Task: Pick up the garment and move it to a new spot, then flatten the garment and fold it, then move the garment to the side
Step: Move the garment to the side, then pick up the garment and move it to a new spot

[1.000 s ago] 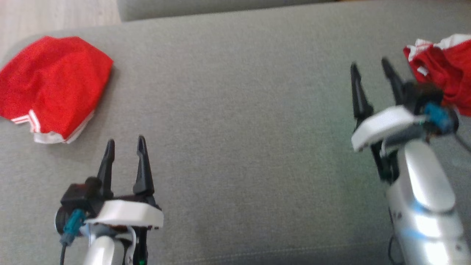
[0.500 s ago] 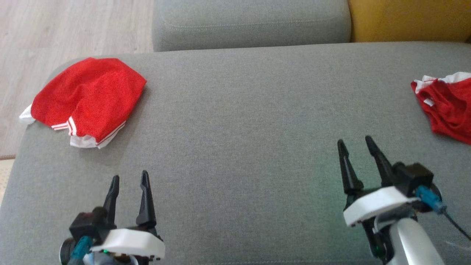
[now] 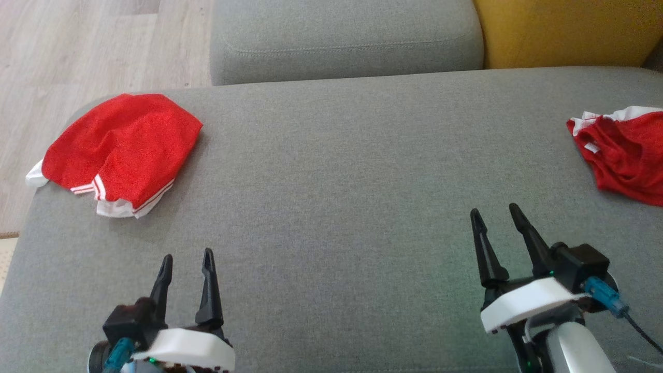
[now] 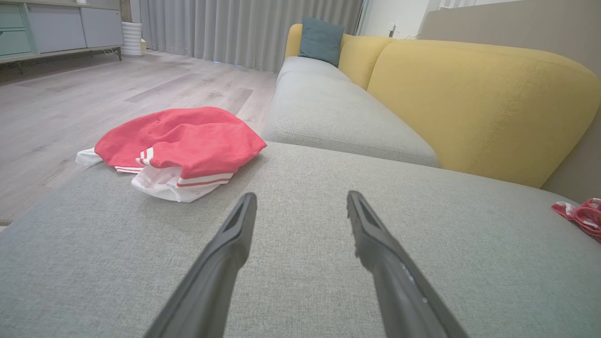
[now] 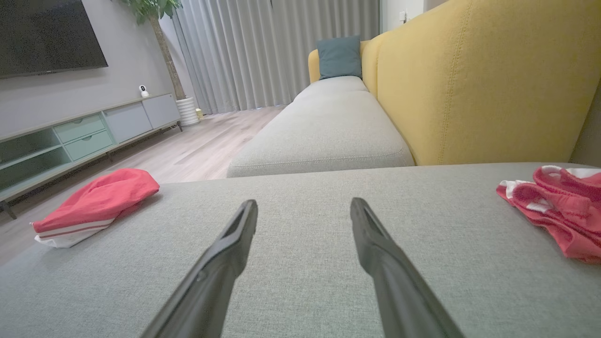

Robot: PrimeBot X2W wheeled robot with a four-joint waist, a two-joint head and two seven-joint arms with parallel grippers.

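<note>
From the head view, two garments lie on the grey cushion: a folded red garment at its far left corner and a crumpled red garment cut off by the right edge. Both are well apart from the two grippers. The left gripper and right gripper hover with fingers apart, holding nothing. The left wrist view shows the folded red garment whole, white trim underneath, and only a scrap of the crumpled red garment. The right wrist view shows one garment at either side, the crumpled one cropped, and one teal pillow far off.
</note>
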